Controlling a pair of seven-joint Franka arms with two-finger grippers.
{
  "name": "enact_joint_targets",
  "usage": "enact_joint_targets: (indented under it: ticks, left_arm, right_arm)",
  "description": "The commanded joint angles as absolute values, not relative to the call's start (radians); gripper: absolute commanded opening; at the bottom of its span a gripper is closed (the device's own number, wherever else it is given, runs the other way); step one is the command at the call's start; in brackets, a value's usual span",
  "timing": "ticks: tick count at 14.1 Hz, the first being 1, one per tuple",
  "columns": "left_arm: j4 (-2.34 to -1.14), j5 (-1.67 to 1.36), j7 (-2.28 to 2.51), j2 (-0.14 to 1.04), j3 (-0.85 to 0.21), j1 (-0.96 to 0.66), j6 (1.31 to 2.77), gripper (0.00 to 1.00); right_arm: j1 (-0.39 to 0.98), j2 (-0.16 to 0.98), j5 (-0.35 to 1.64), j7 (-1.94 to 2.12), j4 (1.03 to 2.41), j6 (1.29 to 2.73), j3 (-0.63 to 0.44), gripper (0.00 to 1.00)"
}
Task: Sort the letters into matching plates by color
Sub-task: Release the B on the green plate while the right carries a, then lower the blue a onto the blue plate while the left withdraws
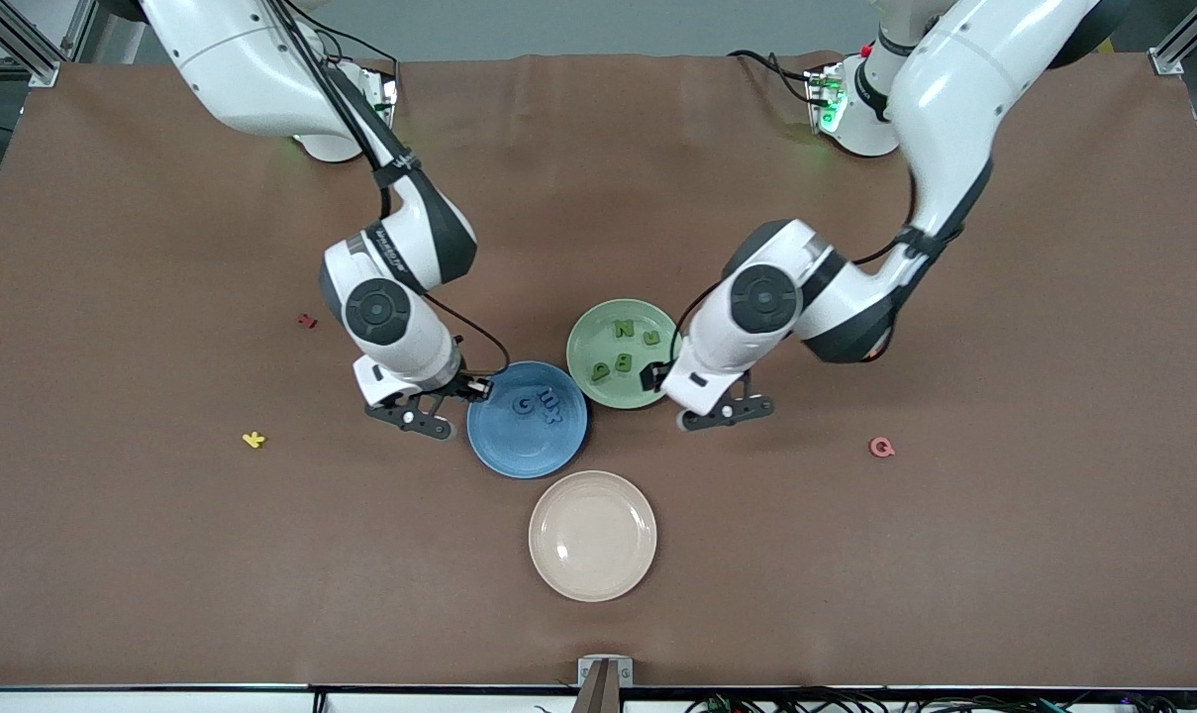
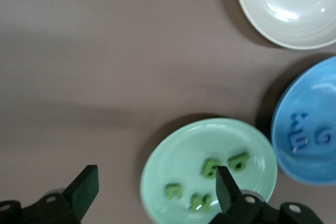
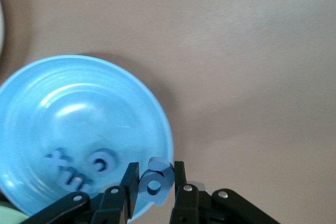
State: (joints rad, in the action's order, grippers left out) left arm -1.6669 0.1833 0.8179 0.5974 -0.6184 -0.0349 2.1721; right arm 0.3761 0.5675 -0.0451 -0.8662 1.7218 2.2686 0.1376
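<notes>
The right hand (image 3: 153, 188) pinches a blue letter (image 3: 156, 182) right above the blue plate's (image 1: 519, 456) rim on the right arm's side; released there, it may strike the rim and bounce onto the counter (image 1: 855, 574). The left hand (image 2: 152, 187), fingers spread wide and empty, is moving beside the green plate (image 1: 598, 381), which holds four green letters (image 1: 618, 347).

3 letters (image 1: 539, 407) in plate (image 1: 527, 451); 4 letters (image 1: 622, 346) in adjoining plate (image 1: 590, 371).
</notes>
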Motion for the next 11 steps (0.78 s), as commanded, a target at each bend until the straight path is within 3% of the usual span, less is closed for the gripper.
enact_joint_targets:
  ticks: [1, 5, 11]
  left_arm:
    - [-1.842, 0.054, 0.630, 0.413, -0.611, 0.055, 2.178, 0.98]
    - [-1.979, -0.060, 0.340, 0.237, -0.490, 0.094, 2.178, 0.98]
    - [-1.983, -0.110, 0.138, 0.089, -0.446, 0.296, 2.161, 0.98]
  right_arm:
    - [0.406, 0.665, -0.034, -0.914, 1.583, 2.258, 0.129, 0.00]
    - [0.425, 0.732, -0.041, -0.948, 1.493, 2.255, 0.127, 0.00]
    - [0.457, 0.824, -0.049, -0.980, 1.390, 2.260, 0.123, 0.00]
